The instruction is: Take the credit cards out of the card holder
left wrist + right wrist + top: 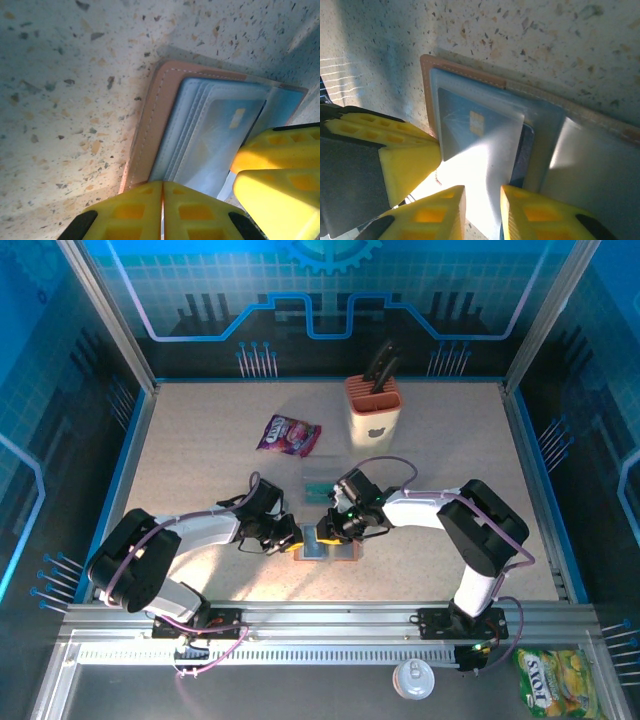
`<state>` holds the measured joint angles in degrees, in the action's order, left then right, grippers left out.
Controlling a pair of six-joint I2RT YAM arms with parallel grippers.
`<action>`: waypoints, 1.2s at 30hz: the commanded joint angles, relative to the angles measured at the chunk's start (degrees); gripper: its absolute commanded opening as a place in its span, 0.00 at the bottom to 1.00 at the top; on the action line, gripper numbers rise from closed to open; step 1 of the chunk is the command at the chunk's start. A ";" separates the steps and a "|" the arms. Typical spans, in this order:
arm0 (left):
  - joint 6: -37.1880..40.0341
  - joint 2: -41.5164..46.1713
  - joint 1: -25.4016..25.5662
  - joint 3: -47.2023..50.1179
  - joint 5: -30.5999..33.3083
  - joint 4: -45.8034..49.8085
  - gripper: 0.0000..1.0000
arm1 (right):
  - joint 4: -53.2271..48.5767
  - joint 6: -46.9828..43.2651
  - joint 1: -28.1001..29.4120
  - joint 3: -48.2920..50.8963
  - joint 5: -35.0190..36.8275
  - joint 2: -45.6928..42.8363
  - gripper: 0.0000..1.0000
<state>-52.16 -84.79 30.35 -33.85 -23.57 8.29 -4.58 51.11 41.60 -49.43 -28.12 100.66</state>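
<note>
**Both grippers at the open card holder**

We see the card holder (327, 546) lying open on the table (200, 440), toward 6 o'clock from its centre. The left gripper (162, 186) sits at the holder's 9 o'clock edge, pads pressed together; whether leather is nipped between them we cannot tell. The right gripper (482, 192), at 1 o'clock, shows a narrow gap above a chip card (470, 125) in the pocket, gripping nothing we can make out. A teal item sits in a clear container at the holder's 12 o'clock.
</note>
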 commanded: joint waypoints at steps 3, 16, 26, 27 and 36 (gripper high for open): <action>-0.27 -0.63 0.28 1.06 1.25 1.04 0.10 | -2.42 -0.31 0.40 0.47 0.97 0.60 0.31; -0.39 0.01 0.28 1.26 1.42 1.38 0.10 | -6.80 -2.72 0.31 -0.60 2.92 -1.81 0.35; -0.22 4.49 0.26 -0.71 1.24 2.81 0.10 | -6.06 -2.70 0.30 -0.64 2.14 -4.15 0.35; -0.37 4.63 0.28 -0.80 0.85 2.50 0.10 | -5.98 -2.75 0.17 -0.60 2.18 -4.24 0.35; -1.74 2.48 1.02 -0.70 -1.50 -1.15 0.10 | -5.09 -2.06 0.19 -0.64 1.44 -3.87 0.35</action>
<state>-52.62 -81.41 30.87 -33.65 -23.44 8.23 -8.97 49.28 41.60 -49.76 -26.39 97.60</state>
